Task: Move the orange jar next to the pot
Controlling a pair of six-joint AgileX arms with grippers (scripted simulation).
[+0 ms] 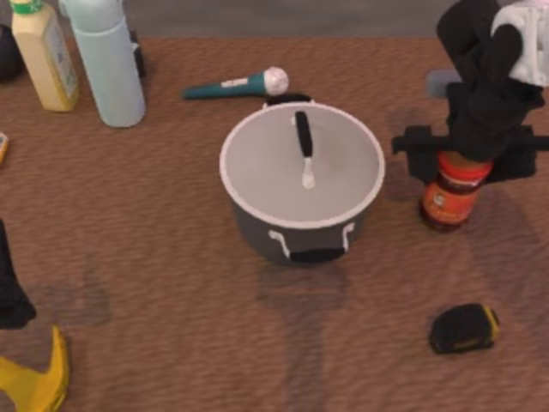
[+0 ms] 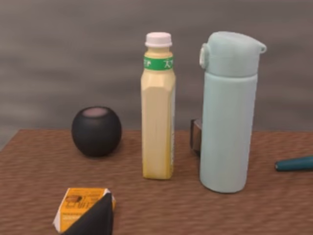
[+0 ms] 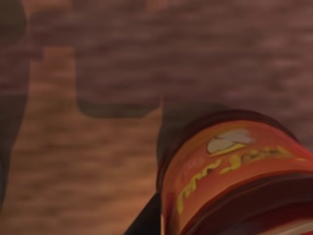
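The orange jar (image 1: 449, 196), with its red-orange lid and orange label, sits just right of the pot (image 1: 300, 176) with a small gap between them. The pot is large, dark grey and capped by a pale grey lid with a black bar handle. My right gripper (image 1: 467, 161) comes down from above and is shut on the jar's lid end. In the right wrist view the jar (image 3: 234, 171) fills the near corner, with one dark finger (image 3: 146, 223) pressed against its side. My left gripper (image 1: 10, 300) is parked at the table's left edge.
At the back left stand a pale yellow squeeze bottle (image 1: 45, 56) and a tall light-blue bottle (image 1: 107, 60). A teal microphone (image 1: 236, 84) lies behind the pot. A black tape measure (image 1: 463, 329) lies front right, and a yellow object (image 1: 39, 382) sits front left.
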